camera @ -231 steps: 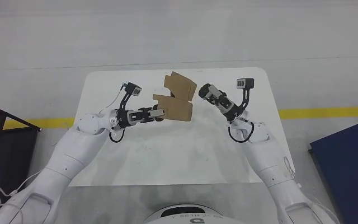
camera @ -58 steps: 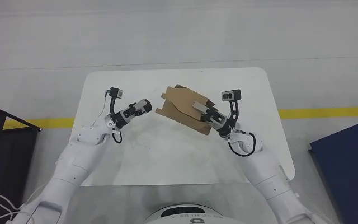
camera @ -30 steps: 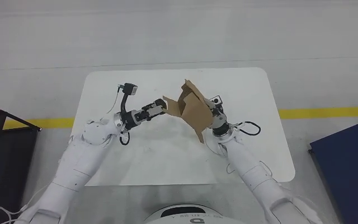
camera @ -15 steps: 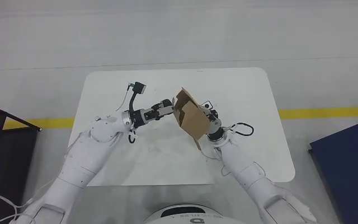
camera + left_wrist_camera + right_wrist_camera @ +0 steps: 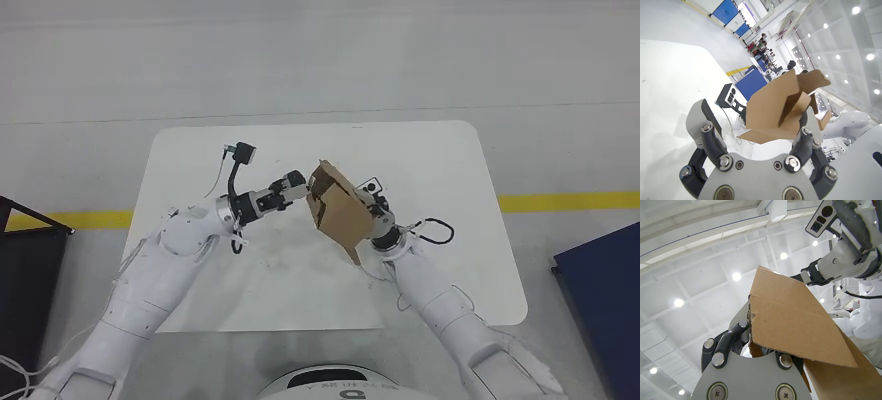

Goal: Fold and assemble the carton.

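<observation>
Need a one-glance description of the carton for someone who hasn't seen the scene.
Find the white table in the top view. Above its middle, the right gripper holds the carton up off the surface, facing the open left gripper. It is the only brown cardboard thing there, half-folded, with loose flaps sticking out.
</observation>
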